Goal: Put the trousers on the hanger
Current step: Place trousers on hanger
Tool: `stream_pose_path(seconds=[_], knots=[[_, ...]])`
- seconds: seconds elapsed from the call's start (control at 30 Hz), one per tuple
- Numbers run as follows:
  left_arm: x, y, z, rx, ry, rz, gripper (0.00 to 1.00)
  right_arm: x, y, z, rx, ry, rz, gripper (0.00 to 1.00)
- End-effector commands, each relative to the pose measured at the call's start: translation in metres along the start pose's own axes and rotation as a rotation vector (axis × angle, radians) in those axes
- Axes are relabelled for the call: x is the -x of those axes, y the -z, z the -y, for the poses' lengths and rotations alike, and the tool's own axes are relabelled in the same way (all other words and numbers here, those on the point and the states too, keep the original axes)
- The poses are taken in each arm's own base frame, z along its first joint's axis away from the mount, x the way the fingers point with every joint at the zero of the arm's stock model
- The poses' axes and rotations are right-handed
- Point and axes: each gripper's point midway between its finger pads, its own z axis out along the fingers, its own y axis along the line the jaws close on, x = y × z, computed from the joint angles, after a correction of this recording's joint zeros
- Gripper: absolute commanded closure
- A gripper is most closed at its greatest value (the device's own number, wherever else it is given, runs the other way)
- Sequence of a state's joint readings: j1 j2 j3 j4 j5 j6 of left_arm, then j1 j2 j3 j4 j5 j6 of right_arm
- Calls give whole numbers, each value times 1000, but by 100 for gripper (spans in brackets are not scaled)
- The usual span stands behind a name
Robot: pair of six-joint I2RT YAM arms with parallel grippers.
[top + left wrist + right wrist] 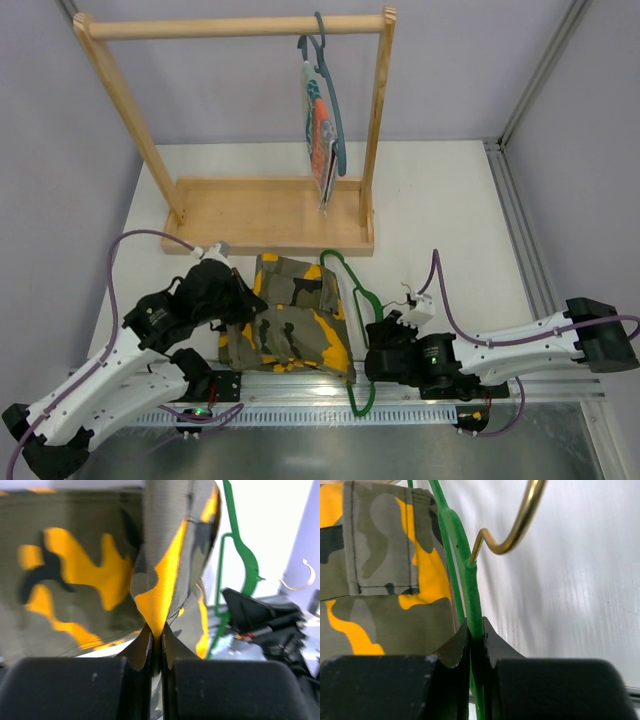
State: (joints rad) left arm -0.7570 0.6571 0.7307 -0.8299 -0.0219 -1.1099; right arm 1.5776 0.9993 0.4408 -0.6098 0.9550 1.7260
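The long camouflage-print trousers in olive, black and yellow-orange [290, 325] lie folded on the white bench [450, 200], lower centre of the top view. The thin bright green hanger with a metal hook [472, 600] runs along their right edge. The left jaws are pressed together on a fold of trouser fabric. The right jaws pinch the hanger's green stem below the hook. The step in hand looks like threading, so the cloth probably needs drawing over the hanger's bar next. No container shows.
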Motion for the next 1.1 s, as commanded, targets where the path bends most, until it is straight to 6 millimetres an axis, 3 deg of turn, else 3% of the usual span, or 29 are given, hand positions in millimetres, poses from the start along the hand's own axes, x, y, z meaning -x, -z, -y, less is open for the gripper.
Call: stream_pose_path(seconds=[0.0, 0.13, 0.27, 0.37, 0.4, 0.6, 0.67, 0.77, 0.83, 0.93, 1.07], knots=[[21, 21, -56, 290, -106, 106, 99, 17, -5, 11, -42, -10, 99, 96], [7, 3, -78, 357, -125, 51, 99, 28, 2, 23, -64, -85, 124, 96], [2, -13, -76, 333, -111, 35, 100, 49, 15, 43, -96, -86, 150, 96], [-3, -28, -67, 263, -81, 28, 99, 61, 23, 46, -89, -100, 150, 96], [-1, -37, -56, 204, -61, 47, 100, 64, 25, 45, -82, -114, 147, 96], [-21, -60, -66, 225, -46, -39, 100, 68, 28, 46, -103, -67, 155, 96], [-27, -64, -53, 157, -17, -66, 100, 64, 23, 41, -87, -51, 171, 96], [-22, -60, -30, 32, 49, -35, 100, 51, 15, 37, -75, -39, 176, 96], [-11, -43, -11, -25, 51, -2, 100, 44, 10, 38, -83, -35, 182, 96], [-1, -20, -3, -28, 39, 23, 100, 39, 6, 45, -137, -25, 201, 96], [2, -8, -4, -32, 54, 45, 99, 36, 4, 54, -189, -24, 220, 96]])
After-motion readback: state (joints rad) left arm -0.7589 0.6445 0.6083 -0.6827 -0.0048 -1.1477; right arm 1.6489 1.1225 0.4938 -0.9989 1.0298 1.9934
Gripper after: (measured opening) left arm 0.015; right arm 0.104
